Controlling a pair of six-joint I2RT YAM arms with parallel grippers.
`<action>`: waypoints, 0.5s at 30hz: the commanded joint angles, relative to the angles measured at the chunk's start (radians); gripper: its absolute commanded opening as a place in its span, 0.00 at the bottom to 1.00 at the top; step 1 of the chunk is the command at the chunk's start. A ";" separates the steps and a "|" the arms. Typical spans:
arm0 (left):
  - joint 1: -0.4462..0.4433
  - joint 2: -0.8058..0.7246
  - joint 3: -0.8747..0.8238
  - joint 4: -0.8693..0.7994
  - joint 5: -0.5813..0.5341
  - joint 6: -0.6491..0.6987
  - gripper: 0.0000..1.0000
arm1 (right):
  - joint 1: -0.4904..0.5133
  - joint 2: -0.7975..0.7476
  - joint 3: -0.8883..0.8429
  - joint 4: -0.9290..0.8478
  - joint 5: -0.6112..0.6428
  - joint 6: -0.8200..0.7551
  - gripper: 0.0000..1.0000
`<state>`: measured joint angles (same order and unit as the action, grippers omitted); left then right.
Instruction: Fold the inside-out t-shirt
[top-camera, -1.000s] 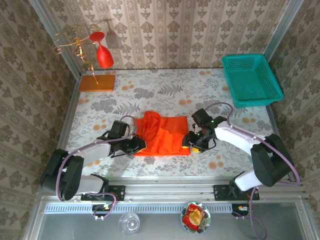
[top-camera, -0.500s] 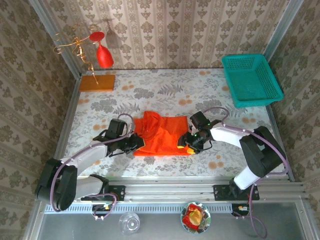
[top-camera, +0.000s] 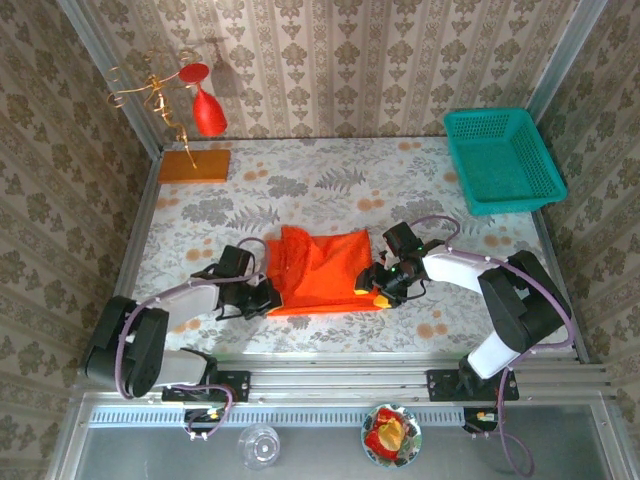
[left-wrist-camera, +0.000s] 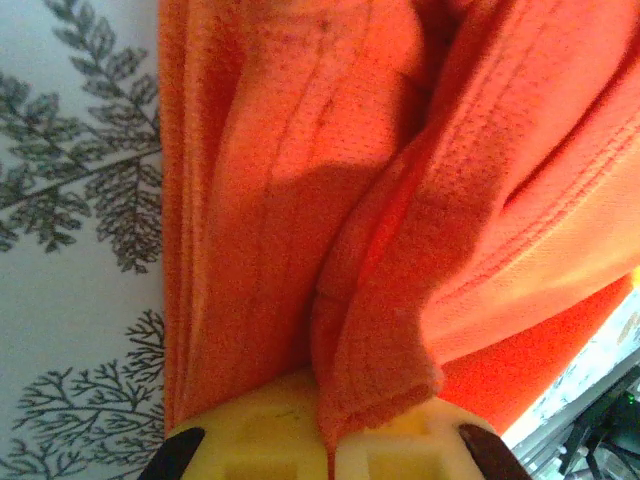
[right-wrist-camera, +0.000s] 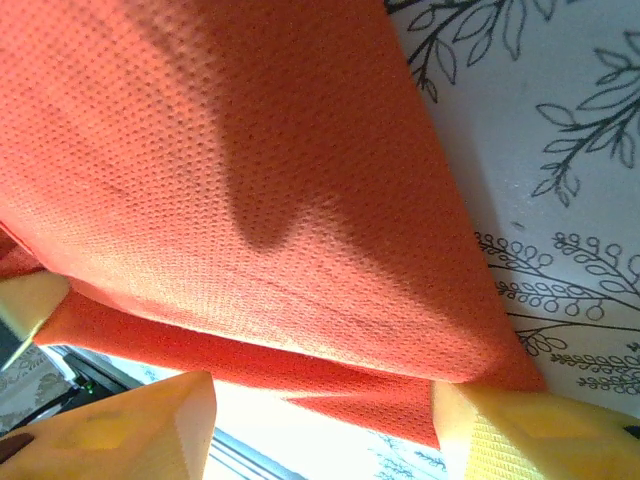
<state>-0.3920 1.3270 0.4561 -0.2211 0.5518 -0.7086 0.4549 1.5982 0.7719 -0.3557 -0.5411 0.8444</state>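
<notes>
The inside-out t-shirt (top-camera: 322, 268) lies at the middle of the flower-patterned table (top-camera: 330, 185), between the two arms and well apart from the teal basket (top-camera: 503, 160) at the far right corner. Its right part is spread fairly flat, while its left part is bunched into a raised ridge. The left gripper (left-wrist-camera: 328, 442) is pressed together on a fold of the shirt's near-left edge, and the left wrist view shows a doubled lip of cloth squeezed between the yellow pads (left-wrist-camera: 260, 440). The right gripper (right-wrist-camera: 320, 425) stands spread at the near-right corner. Its fingers sit on either side of the layered hem with clear room to spare, so it pinches nothing at this moment. The fabric shows a fine open-mesh knit and looks thin, light and entirely limp. It should drape and sag from any single point of hold, crease wherever it is pushed, and drag its loose layers along the patterned surface rather than slide as one piece. Nothing about it looks fragile or slippery. The likelier trouble is catching only the top layer, or too many layers, in one pinch. The best holds appear to be the stitched hems and corners, where the cloth is doubled and gives the pads something to bite. Two matching corners taken at the same edge would keep that edge taut enough to carry over in a clean fold.
</notes>
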 joint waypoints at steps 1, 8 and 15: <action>0.012 0.001 -0.013 -0.057 -0.121 0.049 0.06 | -0.018 0.010 -0.042 -0.058 0.081 -0.005 0.62; 0.013 -0.153 0.067 -0.220 -0.162 0.075 0.22 | -0.016 -0.069 -0.008 -0.130 0.067 -0.029 0.62; 0.009 -0.244 0.135 -0.312 -0.175 0.076 0.20 | -0.016 -0.141 0.046 -0.163 0.016 -0.032 0.62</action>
<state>-0.3843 1.0878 0.5724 -0.4675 0.3897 -0.6502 0.4419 1.4822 0.7830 -0.4786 -0.5022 0.8215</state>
